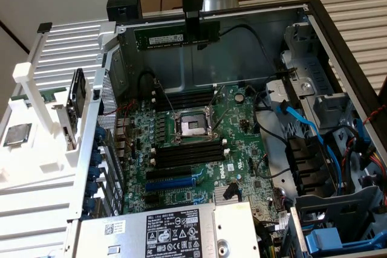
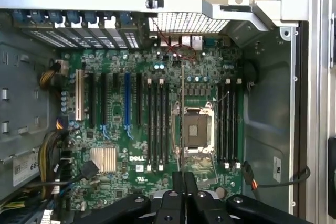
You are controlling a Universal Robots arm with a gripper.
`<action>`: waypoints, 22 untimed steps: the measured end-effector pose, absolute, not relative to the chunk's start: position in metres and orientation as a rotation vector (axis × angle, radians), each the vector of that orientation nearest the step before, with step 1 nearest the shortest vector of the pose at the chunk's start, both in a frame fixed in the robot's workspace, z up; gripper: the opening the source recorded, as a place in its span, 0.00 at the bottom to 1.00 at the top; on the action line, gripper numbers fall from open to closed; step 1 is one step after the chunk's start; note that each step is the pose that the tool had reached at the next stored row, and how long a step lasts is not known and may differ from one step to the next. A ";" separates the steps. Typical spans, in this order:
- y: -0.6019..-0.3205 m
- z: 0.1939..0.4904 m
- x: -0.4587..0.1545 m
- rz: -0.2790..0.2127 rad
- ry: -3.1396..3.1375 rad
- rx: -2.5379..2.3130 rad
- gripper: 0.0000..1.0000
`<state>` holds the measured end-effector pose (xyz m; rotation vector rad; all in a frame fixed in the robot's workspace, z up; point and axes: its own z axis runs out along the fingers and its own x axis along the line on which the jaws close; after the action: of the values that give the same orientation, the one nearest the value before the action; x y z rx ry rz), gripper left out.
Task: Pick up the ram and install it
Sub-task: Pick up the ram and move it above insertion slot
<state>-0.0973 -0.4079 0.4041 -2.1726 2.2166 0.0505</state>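
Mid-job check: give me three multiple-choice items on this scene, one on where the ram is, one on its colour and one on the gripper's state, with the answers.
1. Where is the ram?
A. Seated in a motherboard slot
B. In the air over the open case, above the motherboard
C. Lying on the white stand

2. What colour is the ram's board?
A. Blue
B. Green
C. Red

3. What is the gripper doing?
A. Open and empty
B. Shut on a cable
C. Shut on the ram

Answers:
1 B: in the exterior view the stick hangs clear above the motherboard, touching no slot.
2 B: the board is green, with a white label.
3 C: the fingers clamp the stick right of its middle in the exterior view.
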 end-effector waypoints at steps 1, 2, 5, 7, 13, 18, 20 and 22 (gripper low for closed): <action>-0.408 0.402 -0.097 0.050 2.218 -2.170 0.12; -0.408 0.400 -0.097 0.049 2.219 -2.168 0.12; -0.408 0.395 -0.098 0.047 2.223 -2.162 0.12; -0.408 0.391 -0.098 0.045 2.225 -2.159 0.12; -0.410 0.380 -0.096 0.044 2.229 -2.152 0.12; -0.411 0.371 -0.092 0.045 2.230 -2.150 0.12; -0.411 0.368 -0.091 0.047 2.229 -2.149 0.12; -0.411 0.368 -0.091 0.049 2.230 -2.149 0.12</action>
<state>-0.0906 -0.4111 0.3683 -2.1487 2.2295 0.0489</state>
